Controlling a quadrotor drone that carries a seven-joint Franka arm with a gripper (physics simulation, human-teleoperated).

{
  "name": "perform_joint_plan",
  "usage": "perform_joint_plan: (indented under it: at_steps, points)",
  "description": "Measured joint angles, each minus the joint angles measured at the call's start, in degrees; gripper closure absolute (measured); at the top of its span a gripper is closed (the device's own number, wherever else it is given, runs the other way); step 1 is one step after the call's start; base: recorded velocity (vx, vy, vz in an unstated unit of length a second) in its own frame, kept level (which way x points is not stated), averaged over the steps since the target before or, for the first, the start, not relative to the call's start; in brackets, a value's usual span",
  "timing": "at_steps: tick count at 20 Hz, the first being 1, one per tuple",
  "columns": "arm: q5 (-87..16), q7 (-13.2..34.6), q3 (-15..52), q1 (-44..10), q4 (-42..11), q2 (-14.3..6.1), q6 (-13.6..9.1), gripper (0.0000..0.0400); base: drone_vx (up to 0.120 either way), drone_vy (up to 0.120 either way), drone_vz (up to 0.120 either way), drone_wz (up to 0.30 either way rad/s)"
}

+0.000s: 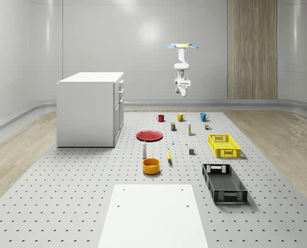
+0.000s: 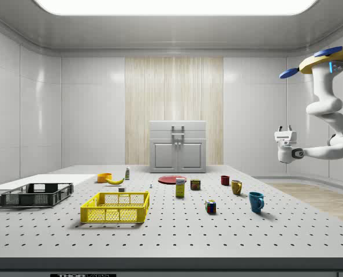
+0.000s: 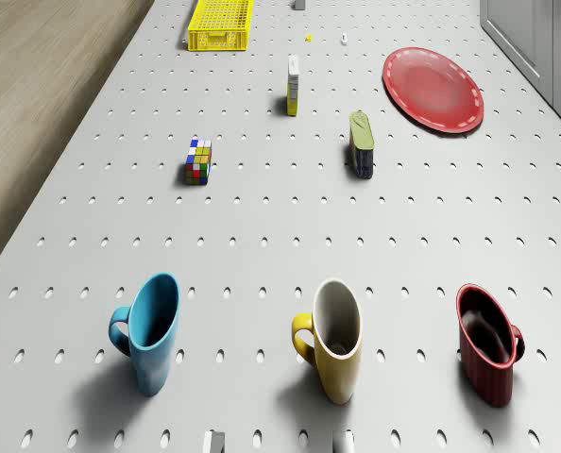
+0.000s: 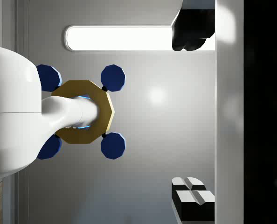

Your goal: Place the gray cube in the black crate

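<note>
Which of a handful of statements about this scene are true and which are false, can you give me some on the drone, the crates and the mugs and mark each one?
1. The drone hovers high above the far end of the table, near the three mugs. True.
2. The gray cube already lies in the black crate. False: it sits on the table beside the yellow crate, and the black crate holds nothing.
3. The gripper holds the blue mug. False: it is up in the air, pointing upward, holding nothing.
4. The red plate lies flat on the table near the white cabinet. True.
5. The yellow mug stands between the blue mug and the red mug. True.
</note>
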Motion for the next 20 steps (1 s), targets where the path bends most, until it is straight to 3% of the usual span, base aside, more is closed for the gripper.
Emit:
perform_joint_plan:
  at_steps: [10,12,17,20]
  points:
    - [0.1,-0.1,0.1,-0.2,11.8,3.1,-8.3,0.0000,0.000,0.000,0.000,0.000]
    - [0.1,-0.1,0.1,-0.3,13.5,3.7,-9.3,0.0000,0.000,0.000,0.000,0.000]
    - [0.1,-0.2,0.2,-0.3,16.0,4.6,-10.6,0.0000,0.008,-0.120,0.000,0.000]
    - [0.1,-0.2,0.2,-0.3,16.6,4.8,-10.8,0.0000,0.120,-0.013,0.000,0.000]
